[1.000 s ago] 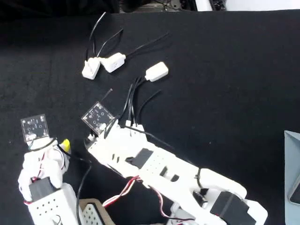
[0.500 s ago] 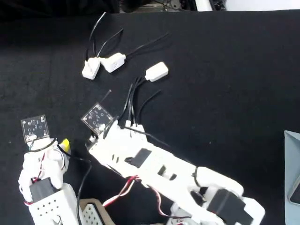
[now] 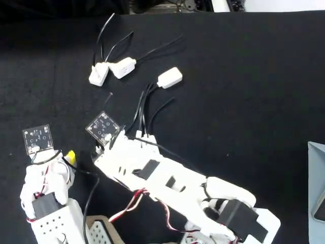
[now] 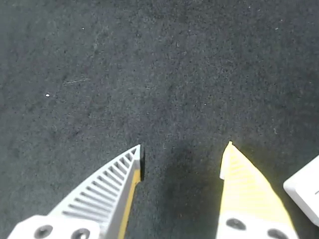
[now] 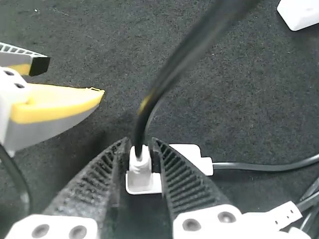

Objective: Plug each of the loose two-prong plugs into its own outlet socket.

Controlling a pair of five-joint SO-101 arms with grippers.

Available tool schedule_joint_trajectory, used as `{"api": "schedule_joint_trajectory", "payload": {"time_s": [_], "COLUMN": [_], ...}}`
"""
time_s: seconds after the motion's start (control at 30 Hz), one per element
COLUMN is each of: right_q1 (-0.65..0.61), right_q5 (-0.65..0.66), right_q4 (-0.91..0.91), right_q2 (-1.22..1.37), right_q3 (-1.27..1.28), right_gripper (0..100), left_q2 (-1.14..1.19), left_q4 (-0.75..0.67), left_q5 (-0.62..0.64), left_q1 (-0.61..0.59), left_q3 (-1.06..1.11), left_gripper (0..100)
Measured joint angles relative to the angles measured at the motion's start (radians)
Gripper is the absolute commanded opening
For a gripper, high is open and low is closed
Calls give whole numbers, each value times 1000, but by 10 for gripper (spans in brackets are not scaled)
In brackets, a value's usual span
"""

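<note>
High view puts my right arm across the lower middle of the frame, its tip carrying its own small black camera board left of centre. A second camera board sits near the left edge, mounted on my left arm, which stands in the lower left corner with its yellow finger pointing up and to the right. Three white plugs lie loose on the black cloth in the upper left. The first plug and second plug sit just beside each other, and the third plug sits apart to their right. Black cords run from my right arm's tip up towards that third plug.

Right wrist view shows my right pincer clamped on a white held plug, with a thick black cord rising out of it. I cannot tell whether its prongs sit in a socket. A white connector with its own cord lies just beside it.

Left wrist view shows my left pincer apart, with bare cloth between its two fingers. A white corner shows at the edge, and I cannot tell what it is.
</note>
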Motion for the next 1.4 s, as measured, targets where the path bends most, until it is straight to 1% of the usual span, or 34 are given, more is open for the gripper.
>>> {"api": "schedule_joint_trajectory", "payload": {"time_s": [0.37,0.6,1.23,1.4], "right_q1": [0,-48,-25,-5], "right_q5": [0,0,0,46], "right_q4": [-44,-44,-41,-52], "right_q2": [3,6,6,61], "right_q3": [0,0,0,-2], "right_gripper": [12,12,12,12], "left_q2": [0,0,0,0], "left_q4": [0,0,0,0], "left_q5": [0,0,0,0], "left_q1": [0,0,0,0], "left_q3": [0,0,0,0], "left_gripper": [256,256,256,256]}}
